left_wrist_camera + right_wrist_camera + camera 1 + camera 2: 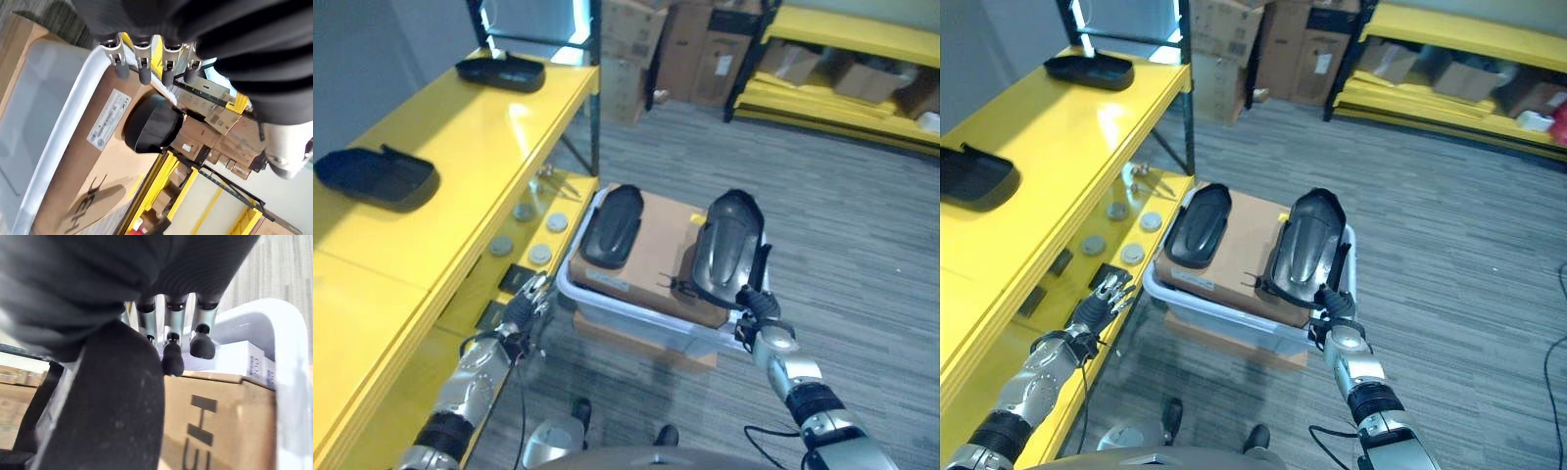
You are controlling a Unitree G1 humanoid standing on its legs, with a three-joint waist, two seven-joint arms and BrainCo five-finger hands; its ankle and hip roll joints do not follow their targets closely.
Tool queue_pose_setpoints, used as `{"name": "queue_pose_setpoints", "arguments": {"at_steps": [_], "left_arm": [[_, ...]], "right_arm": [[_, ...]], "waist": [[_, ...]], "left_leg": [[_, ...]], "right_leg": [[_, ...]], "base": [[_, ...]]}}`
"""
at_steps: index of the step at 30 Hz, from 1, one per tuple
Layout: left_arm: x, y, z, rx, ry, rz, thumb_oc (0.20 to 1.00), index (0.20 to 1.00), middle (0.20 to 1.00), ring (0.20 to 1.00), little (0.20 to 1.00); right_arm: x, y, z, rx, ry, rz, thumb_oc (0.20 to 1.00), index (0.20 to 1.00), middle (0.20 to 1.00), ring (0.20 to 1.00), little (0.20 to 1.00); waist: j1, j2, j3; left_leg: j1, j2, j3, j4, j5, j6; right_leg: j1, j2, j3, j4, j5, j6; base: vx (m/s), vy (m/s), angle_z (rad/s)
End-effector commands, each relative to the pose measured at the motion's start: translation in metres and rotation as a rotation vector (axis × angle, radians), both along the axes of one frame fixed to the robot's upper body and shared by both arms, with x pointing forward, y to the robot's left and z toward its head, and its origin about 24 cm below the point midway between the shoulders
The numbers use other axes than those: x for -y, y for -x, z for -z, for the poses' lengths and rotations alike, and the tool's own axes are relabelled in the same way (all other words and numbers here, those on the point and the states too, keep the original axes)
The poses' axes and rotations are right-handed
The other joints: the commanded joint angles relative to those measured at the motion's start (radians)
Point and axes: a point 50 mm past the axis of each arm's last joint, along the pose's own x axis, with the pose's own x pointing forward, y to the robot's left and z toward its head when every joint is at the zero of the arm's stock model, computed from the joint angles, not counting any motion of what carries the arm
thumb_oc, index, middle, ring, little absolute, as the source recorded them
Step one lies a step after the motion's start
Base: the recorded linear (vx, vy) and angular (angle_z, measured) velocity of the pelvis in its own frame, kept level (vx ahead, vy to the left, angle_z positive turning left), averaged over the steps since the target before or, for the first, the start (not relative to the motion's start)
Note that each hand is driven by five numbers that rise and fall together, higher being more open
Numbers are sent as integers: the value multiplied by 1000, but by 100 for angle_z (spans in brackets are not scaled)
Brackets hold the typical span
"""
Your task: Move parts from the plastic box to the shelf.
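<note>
At box [636, 318] rim: right hand [756, 311] fingers [172, 355] curled on part [728, 245]; left hand [524, 305] relaxed.

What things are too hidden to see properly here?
- Inside of the plastic box: covered by the cardboard box, eye views.
- Right hand grip on the nearer black part: hidden by the part, right wrist view.
- Round pieces on the lower shelf: too small to identify.
</note>
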Motion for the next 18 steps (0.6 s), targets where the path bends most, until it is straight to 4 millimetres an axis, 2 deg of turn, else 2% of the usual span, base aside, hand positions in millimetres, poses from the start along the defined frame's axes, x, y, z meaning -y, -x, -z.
{"name": "queue_pose_setpoints", "arguments": {"at_steps": [1, 6, 9, 11, 15, 16, 18], "left_arm": [[24, -12, -3, -53, 45, 32, 1000, 1000, 1000, 1000, 1000], [46, -36, -17, -85, 67, 41, 1000, 1000, 1000, 1000, 1000], [59, -55, -27, -68, -8, 50, 1000, 1000, 1000, 1000, 1000], [76, -71, -41, -39, -31, 60, 1000, 1000, 1000, 1000, 1000], [86, -84, -56, -2, -54, 54, 1000, 1000, 1000, 1000, 1000], [84, -90, -63, 57, -129, 51, 1000, 1000, 1000, 1000, 1000], [79, -99, -81, 170, -165, -40, 1000, 1000, 1000, 1000, 1000]], "right_arm": [[-6, -34, -57, 236, 97, -73, 200, 200, 200, 200, 200], [-38, -51, -84, 332, 111, -205, 200, 200, 200, 200, 200], [-70, -64, -110, 403, 126, -344, 200, 200, 200, 200, 200], [-101, -72, -128, 449, 141, -470, 200, 200, 200, 200, 200], [-121, -75, -130, 423, 138, -572, 200, 200, 200, 200, 200], [-126, -75, -125, 398, 128, -614, 200, 200, 200, 200, 200], [-129, -73, -123, 388, 112, -638, 200, 200, 200, 200, 200]], "waist": [[30, 31, -43], [-5, 41, -62], [-31, 41, -78], [-47, 39, -89], [-60, 36, -101], [-65, 34, -104], [-68, 30, -103]], "left_leg": [[-7, 87, 38, -10, 16, -33], [15, 93, 60, -10, 17, -33], [27, 95, 78, -10, 16, -34], [38, 94, 89, -10, 12, -35], [48, 95, 100, -13, 11, -38], [50, 96, 104, -10, 9, -40], [53, 96, 103, -11, 7, -42]], "right_leg": [[-3, -36, 13, 54, -37, 54], [3, -34, 35, 56, -37, 54], [3, -32, 50, 52, -34, 56], [6, -31, 59, 46, -31, 58], [8, -29, 65, 39, -26, 59], [8, -29, 65, 39, -25, 61], [9, -29, 66, 36, -23, 62]], "base": [[9, 26, -16], [-1, 18, -12], [-4, 0, -12], [-3, -18, -24], [-5, -27, -10], [-11, -35, -1], [-4, -19, -1]]}}
